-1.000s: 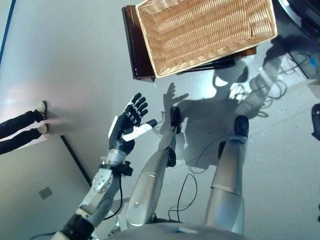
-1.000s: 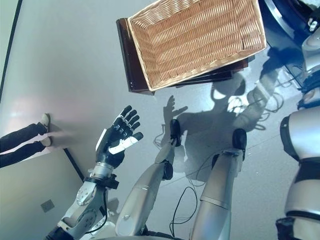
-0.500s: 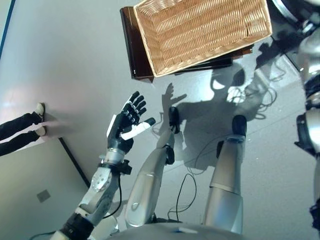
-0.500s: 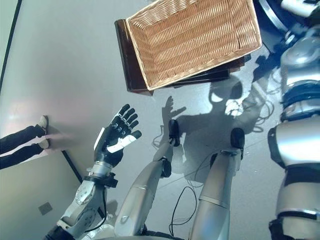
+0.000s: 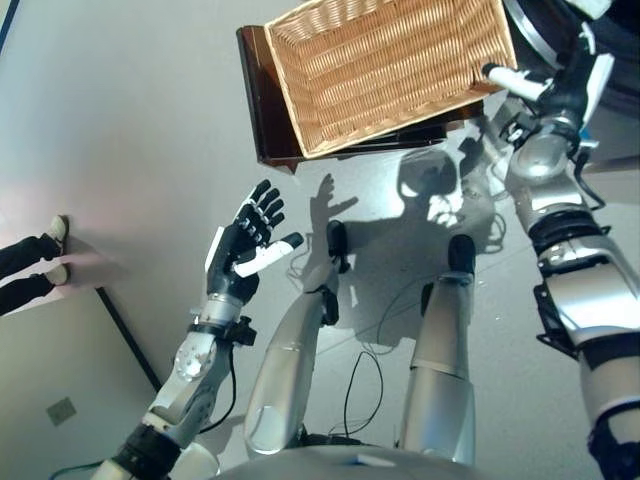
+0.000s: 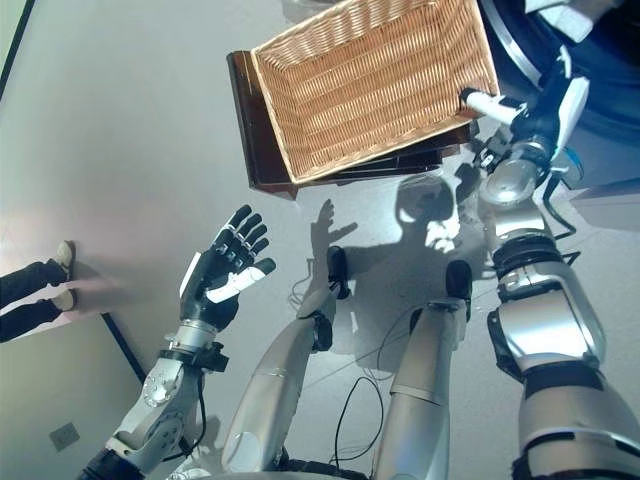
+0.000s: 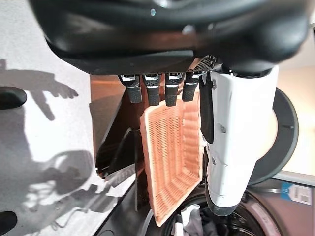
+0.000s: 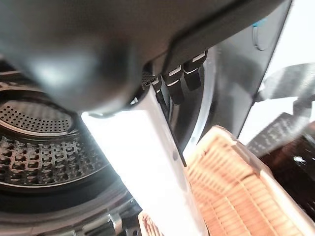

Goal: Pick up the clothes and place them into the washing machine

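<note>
The wicker basket (image 5: pixel 385 65) lies empty on a dark brown stand (image 5: pixel 262 110). My left hand (image 5: pixel 240 250) is raised over the floor to the basket's near left, open and holding nothing. By the basket's right corner, my right hand (image 6: pixel 535 115) reaches toward the washing machine (image 6: pixel 520 40), its fingers straight and its white-covered thumb (image 6: pixel 485 101) over the basket's rim. The right wrist view looks into the perforated steel drum (image 8: pixel 44 142). In the left wrist view a dark and white bundle (image 7: pixel 191 219) shows in the machine's round opening.
A person's legs and pale shoes (image 5: pixel 30 262) stand at the left edge. A dark line (image 5: pixel 125 330) runs across the grey floor near my left arm. The machine's round door (image 7: pixel 283 132) stands beside the basket.
My right arm has swung up from the right edge to the basket's right corner by the machine. The camera shifted a little. My left hand stays raised and open.
</note>
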Tool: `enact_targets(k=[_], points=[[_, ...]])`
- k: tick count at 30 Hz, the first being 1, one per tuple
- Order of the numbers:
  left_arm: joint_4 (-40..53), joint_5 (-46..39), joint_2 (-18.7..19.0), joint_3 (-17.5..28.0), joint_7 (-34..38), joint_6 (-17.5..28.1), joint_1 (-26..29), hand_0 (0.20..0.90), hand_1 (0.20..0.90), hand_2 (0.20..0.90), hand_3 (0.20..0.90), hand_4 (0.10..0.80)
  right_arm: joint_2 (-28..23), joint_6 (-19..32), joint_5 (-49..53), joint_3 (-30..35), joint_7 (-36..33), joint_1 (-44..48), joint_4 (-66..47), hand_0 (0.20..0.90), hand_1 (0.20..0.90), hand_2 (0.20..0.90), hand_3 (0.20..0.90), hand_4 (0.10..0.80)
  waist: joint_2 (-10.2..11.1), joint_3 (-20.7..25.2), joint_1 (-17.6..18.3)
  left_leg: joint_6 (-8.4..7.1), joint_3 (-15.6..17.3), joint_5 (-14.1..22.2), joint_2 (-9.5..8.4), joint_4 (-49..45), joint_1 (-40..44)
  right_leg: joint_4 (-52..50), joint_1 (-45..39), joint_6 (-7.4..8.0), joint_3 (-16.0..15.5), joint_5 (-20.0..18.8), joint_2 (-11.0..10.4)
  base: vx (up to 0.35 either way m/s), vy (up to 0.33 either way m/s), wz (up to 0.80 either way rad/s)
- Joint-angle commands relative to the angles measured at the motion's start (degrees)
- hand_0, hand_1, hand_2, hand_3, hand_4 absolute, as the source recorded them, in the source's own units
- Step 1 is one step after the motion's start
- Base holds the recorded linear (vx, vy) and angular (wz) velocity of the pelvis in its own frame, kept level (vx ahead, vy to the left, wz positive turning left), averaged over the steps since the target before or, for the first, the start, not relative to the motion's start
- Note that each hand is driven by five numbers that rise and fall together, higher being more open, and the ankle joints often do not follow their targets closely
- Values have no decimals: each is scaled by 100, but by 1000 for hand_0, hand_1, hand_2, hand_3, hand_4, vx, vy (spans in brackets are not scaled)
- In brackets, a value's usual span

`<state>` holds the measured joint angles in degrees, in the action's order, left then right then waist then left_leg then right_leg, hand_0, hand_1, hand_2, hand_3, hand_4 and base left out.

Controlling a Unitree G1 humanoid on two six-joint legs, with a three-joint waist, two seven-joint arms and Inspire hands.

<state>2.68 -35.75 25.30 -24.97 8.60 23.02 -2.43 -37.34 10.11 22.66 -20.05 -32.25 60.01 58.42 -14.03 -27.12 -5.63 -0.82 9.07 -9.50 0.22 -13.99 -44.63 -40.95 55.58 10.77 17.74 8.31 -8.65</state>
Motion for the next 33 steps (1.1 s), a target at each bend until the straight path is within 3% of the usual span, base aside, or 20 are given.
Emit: enact_targets(k=[1,10,20,24,33], points=[[267,-3,240,361,-108,481,-91,900,900,900,900,800,-194,555,-368,95,-186,-119,-882,900,900,900,900,800,39,241,-84,-224,206,857,109,-687,-18,741,-138,-508,-158,-547,140,24,10,-7],[-706,356,154,618,-48,316,-231,900,900,900,900,800,236,544,-656,576,-40,-1507,-1616,900,900,900,900,800,306,403,5,-192,144,1070,202,-785,672,980,-1015,-492,-306,-484,102,38,-8,-8],[-2432,810,-240,1074,1,117,-211,900,900,900,900,800,710,499,-834,964,215,-2831,-1825,900,900,900,900,800,568,641,46,-216,-62,1086,228,-432,1706,1535,-2335,-418,-647,-462,7,78,-46,-1],[-3722,1280,-466,1308,112,-53,-17,900,900,900,900,800,1078,483,-924,976,395,-3331,-1589,900,900,900,900,800,744,810,44,-253,-175,1056,272,-91,2427,1921,-3164,-372,-878,-453,-11,114,-60,8],[-6350,2549,-764,1673,586,-460,559,900,900,900,900,800,1727,364,-1221,759,839,-4085,-939,900,900,900,900,800,1154,1325,184,-322,-267,910,428,554,3407,2452,-4151,-328,-1170,-442,-15,95,-62,7]])
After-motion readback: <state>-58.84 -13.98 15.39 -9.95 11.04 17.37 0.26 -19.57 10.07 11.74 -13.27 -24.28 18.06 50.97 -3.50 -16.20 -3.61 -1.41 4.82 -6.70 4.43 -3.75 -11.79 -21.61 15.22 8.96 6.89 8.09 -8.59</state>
